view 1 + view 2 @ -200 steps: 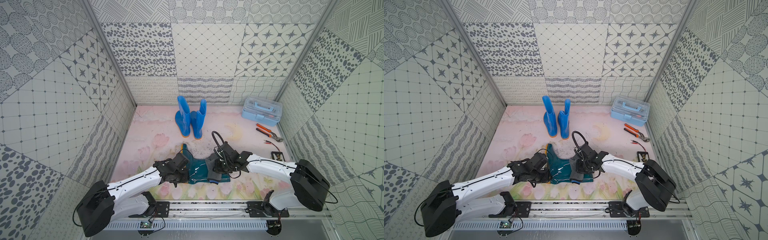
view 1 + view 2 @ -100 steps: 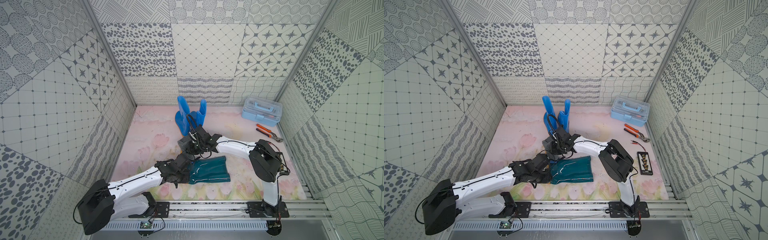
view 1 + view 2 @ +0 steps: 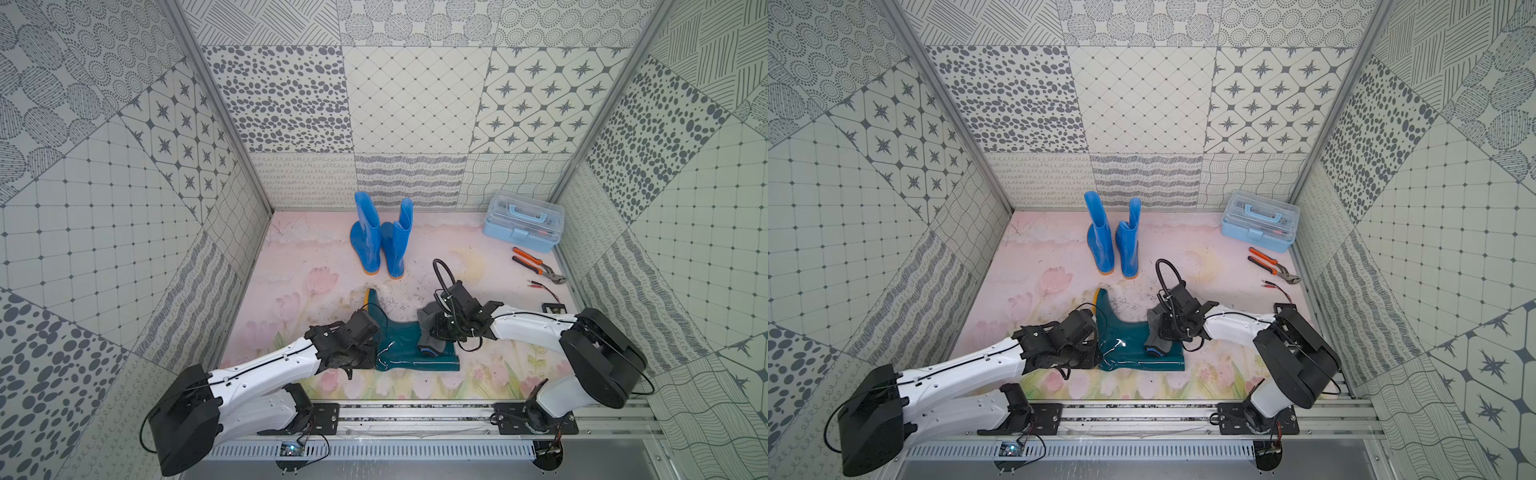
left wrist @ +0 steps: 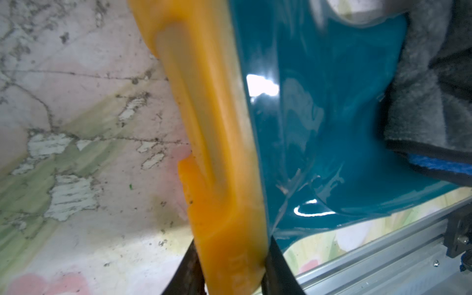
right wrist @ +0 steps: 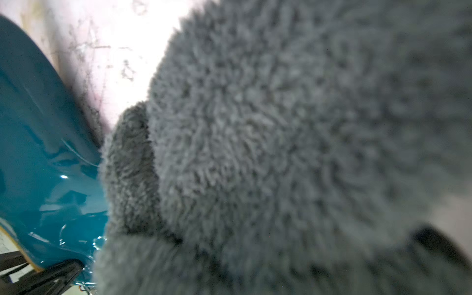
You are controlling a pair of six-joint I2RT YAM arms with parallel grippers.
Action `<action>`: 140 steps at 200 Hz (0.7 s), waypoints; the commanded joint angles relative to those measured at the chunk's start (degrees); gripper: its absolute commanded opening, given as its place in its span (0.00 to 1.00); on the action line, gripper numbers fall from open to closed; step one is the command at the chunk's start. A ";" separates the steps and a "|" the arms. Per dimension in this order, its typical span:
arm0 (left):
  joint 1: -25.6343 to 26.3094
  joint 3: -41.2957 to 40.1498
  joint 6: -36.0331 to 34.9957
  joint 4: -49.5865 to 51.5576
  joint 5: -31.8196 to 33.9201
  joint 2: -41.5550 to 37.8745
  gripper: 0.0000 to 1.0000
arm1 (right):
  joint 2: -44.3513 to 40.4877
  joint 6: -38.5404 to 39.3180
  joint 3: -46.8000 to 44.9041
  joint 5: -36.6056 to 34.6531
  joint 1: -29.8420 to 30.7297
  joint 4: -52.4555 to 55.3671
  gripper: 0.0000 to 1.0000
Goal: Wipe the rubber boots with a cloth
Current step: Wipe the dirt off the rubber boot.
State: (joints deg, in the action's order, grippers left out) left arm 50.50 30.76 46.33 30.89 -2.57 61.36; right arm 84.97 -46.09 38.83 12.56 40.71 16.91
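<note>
Left hand grips teal boot heel; right hand clenches cloth atop shaft.

A dark green boot lay on its side at the near part of the pink flowered bench, toe pointing far and shaft to the right. The left gripper met its heel end. The right gripper pressed a bunched grey cloth onto the shaft. Two blue boots stood upright farther back, with a pale blue toolbox and pliers at far right.
</note>
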 commanded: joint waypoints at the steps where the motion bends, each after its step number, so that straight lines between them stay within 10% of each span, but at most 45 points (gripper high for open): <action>1: 0.47 -1.40 0.16 -0.58 -0.48 -0.28 0.00 | -6.32 -0.23 -0.50 -2.12 0.58 8.26 0.00; 24: 0.39 -0.79 -1.66 -3.70 -2.24 -0.31 0.00 | -9.42 -1.94 4.08 -3.89 4.53 8.24 0.00; 39: 0.40 0.92 -2.27 -3.28 -2.47 0.28 0.32 | -7.71 -2.24 9.27 -4.43 6.56 7.08 0.00; 71: 0.34 2.82 -0.85 1.86 1.71 -2.82 0.57 | 1.24 -0.70 22.82 -6.83 10.62 4.74 0.00; 140: 0.32 -6.79 3.54 -0.40 2.24 -14.94 0.46 | 23.70 3.50 42.96 -15.00 16.68 3.68 0.00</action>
State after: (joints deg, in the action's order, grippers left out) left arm 50.50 27.86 47.00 31.64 -1.08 49.50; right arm 103.18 -44.69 78.41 1.83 57.04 22.02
